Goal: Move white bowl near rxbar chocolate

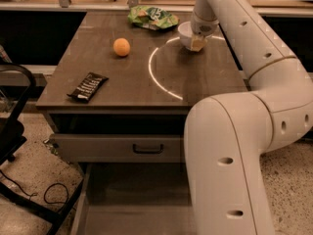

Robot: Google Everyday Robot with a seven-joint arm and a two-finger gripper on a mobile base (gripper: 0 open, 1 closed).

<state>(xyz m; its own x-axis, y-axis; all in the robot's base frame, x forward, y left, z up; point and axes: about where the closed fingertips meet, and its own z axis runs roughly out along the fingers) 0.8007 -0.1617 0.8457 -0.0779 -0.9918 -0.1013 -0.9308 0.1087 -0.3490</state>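
A dark wooden table [132,77] stands before a long counter at the back, with a pale arc [155,77] marked on its top and a shut drawer [117,148] under its near edge. The gripper [198,43] hangs at the far right of the table, low against the near right side of the white bowl [186,32] and touching or all but touching its rim. Whether it is apart, together or clamped on the bowl cannot be told. The bowl stands upright, just right of a green snack bag [152,17]; its inside is mostly hidden by the gripper, so nothing can be said of any contents. The rxbar chocolate [88,86] lies flat near the near left corner (well apart from the bowl). An orange [122,47] rests between them, further back on the left. A black chair [14,131] stands on the speckled floor at the left.
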